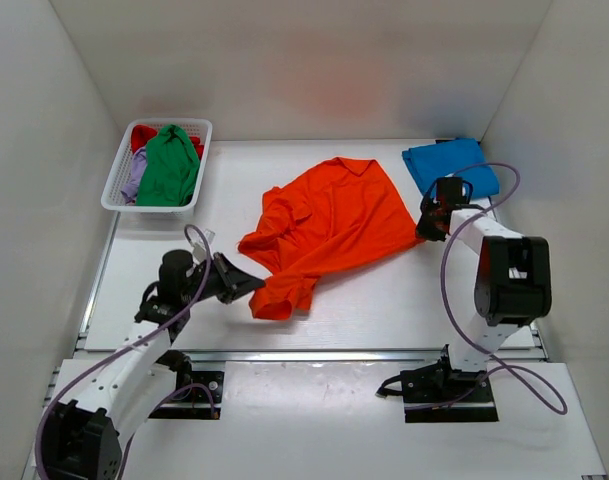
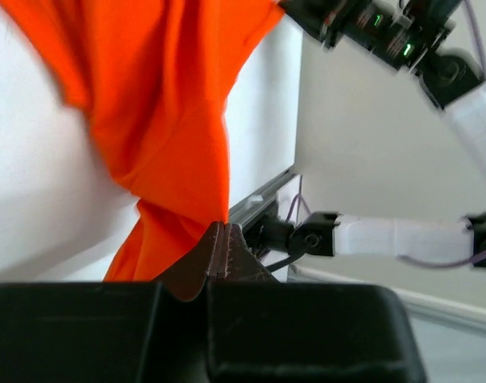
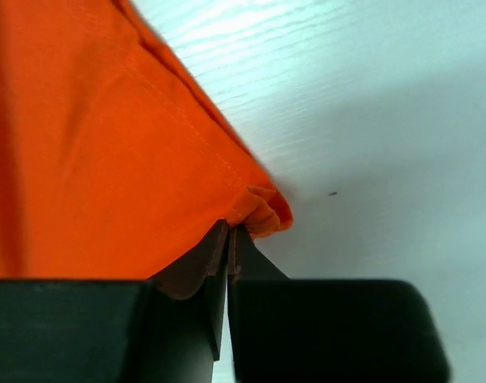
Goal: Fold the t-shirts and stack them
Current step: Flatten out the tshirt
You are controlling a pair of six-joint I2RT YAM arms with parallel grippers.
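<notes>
Left claw (image 1: 250, 284) is clenched on a low corner of the orange shirt (image 1: 329, 225). In its wrist view the cloth runs straight into the closed tips, and we see no gap between them. Right claw (image 1: 425, 228) is likewise clenched, on the shirt's opposite edge, but its wrist view shows only a small pucker of hem caught at the very tips.

Between the claws, the orange shirt lies crumpled and unfolded at mid table (image 1: 384, 300), with cloth bunched next to the left claw. The blue shirt (image 1: 449, 165) lies folded at the far right, just behind the right claw. The basket (image 1: 117, 192) at far left holds the green shirt (image 1: 169, 165), with red and lilac cloth beside it.

Risks, in our judgement:

1. The right hold is shallow. If the arms draw apart to spread the shirt, the hem could slip free and that side would drop slack.
2. We cannot tell how many layers the left claw holds. A doubled layer would drag a hidden fold along, and the shirt would not lie flat.
3. An uneven pull between the two sides would twist the shirt rather than square it.
4. The right arm works close to the blue shirt, so a rearward sweep could disturb the folded piece.
</notes>
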